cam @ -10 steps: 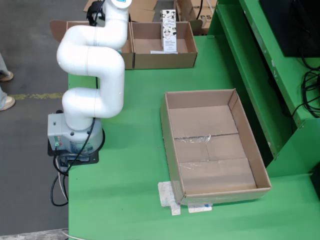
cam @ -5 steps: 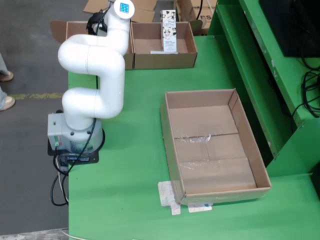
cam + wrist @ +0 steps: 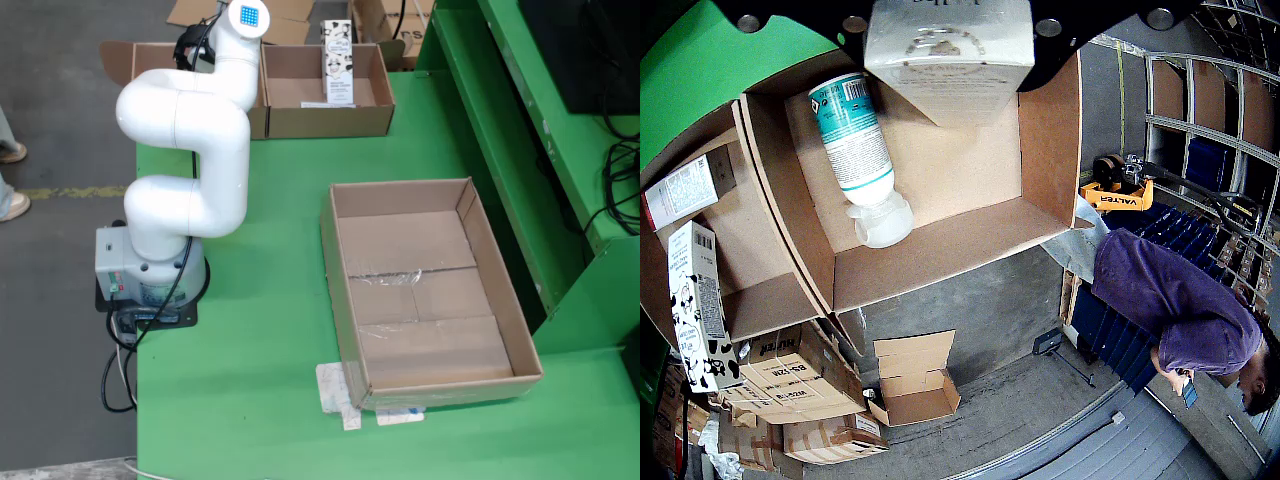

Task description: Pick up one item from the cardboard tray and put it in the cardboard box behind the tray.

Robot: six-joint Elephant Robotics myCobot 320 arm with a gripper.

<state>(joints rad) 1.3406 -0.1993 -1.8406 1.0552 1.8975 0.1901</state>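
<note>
In the wrist view my gripper (image 3: 950, 40) is shut on a white carton (image 3: 948, 70) and holds it above the open cardboard box (image 3: 940, 250). A bottle with a teal label (image 3: 855, 140) lies on that box's floor, cap towards the near wall. In the overhead view the white arm (image 3: 190, 120) reaches back over the left rear box (image 3: 150, 65); the gripper is mostly hidden behind the wrist. The large cardboard tray (image 3: 400, 186) in the middle of the green table holds nothing.
A second rear box (image 3: 300, 80) holds an upright cow-patterned milk carton (image 3: 340, 62), also in the wrist view (image 3: 695, 310) beside another carton (image 3: 685, 190). Paper scraps (image 3: 340, 392) lie by the tray's front corner. A person in purple (image 3: 1170, 300) stands beyond the table.
</note>
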